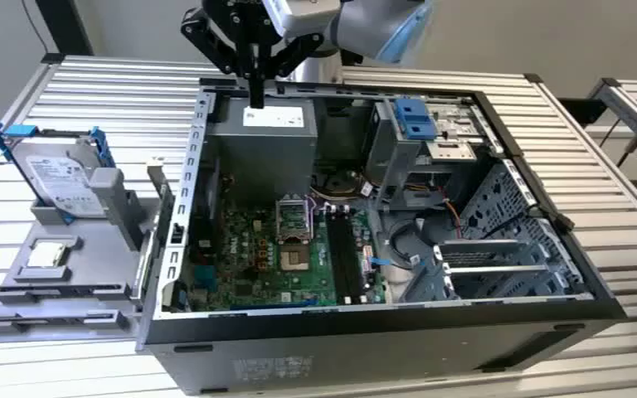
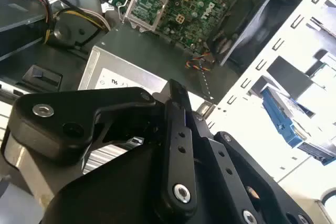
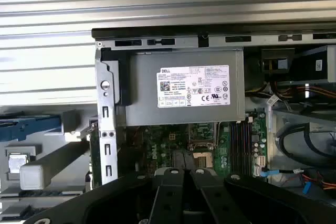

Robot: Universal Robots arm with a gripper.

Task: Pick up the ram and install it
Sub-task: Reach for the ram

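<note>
In the exterior view my gripper (image 1: 255, 70) hangs over the back of the open computer case (image 1: 540, 274), above the grey power supply (image 1: 263, 137). Its black fingers are drawn together with nothing between them, their tips a thin dark stick that points straight down. The motherboard (image 1: 263, 265) lies below on the case floor, with its long memory slots (image 1: 347, 249) beside the processor socket (image 1: 296, 236). Both wrist views show the black finger links (image 2: 176, 129) close together over the power supply (image 3: 184, 87), and the memory slots (image 3: 239, 140) beyond it.
On the exterior view's left a grey holder (image 1: 31, 303) carries a silver hard drive (image 1: 59, 178) in blue brackets and a small square processor chip (image 1: 49, 255). Inside the case are a drive cage with a blue latch (image 1: 413, 116) and loose cables (image 1: 407, 240). Everything rests on a slatted metal table (image 1: 109, 91).
</note>
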